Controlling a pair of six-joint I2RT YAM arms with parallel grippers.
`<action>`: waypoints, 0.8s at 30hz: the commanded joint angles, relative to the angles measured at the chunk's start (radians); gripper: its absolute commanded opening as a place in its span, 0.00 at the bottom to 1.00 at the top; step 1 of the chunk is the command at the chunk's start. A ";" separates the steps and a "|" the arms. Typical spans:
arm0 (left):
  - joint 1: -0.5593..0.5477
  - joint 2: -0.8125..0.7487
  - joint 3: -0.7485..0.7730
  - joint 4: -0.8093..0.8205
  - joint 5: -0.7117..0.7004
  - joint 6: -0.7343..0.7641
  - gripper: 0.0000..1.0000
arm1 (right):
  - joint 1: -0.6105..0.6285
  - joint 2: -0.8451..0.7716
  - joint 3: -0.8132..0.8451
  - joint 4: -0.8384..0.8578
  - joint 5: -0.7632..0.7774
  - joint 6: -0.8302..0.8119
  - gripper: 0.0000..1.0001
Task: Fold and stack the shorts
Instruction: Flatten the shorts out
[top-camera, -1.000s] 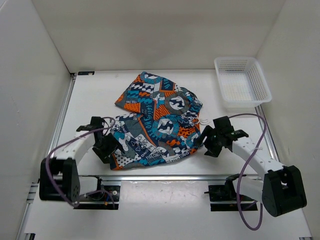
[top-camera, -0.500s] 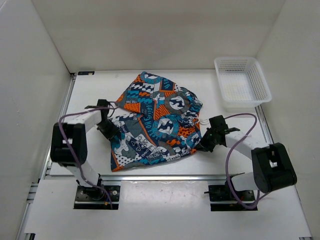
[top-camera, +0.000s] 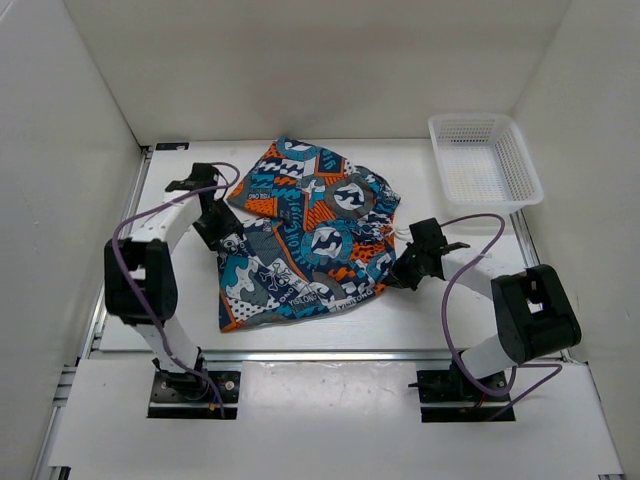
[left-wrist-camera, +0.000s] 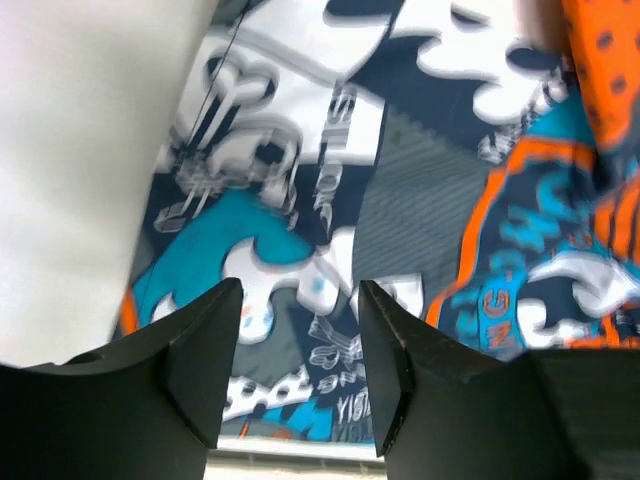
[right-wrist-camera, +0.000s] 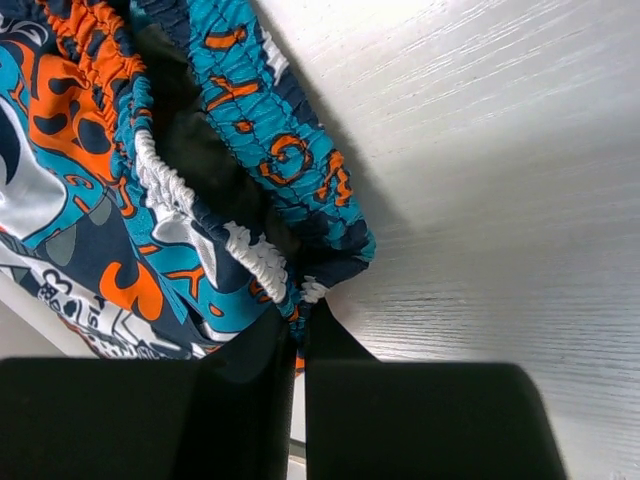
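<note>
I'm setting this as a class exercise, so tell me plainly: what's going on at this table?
Two robot arms are working on teal, orange and navy patchwork-print board shorts, which lie rumpled and unfolded on the white table. The right gripper is shut on the elastic waistband at their right edge. The left gripper hovers open over the fabric at the left edge. A white mesh basket sits in the far right corner.

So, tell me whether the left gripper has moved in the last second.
Yes. The left gripper moved along the left edge of the shorts, toward the black bracket at the far corner.
</note>
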 joint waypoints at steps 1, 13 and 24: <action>-0.012 -0.148 -0.089 -0.048 -0.035 0.021 0.61 | 0.001 -0.020 0.031 -0.032 0.037 -0.002 0.00; -0.087 -0.038 -0.294 0.067 -0.021 -0.057 0.53 | 0.001 -0.067 0.000 -0.076 0.057 -0.048 0.00; -0.087 0.337 0.197 -0.077 -0.022 0.127 0.52 | 0.012 -0.095 -0.012 -0.059 0.056 0.021 0.00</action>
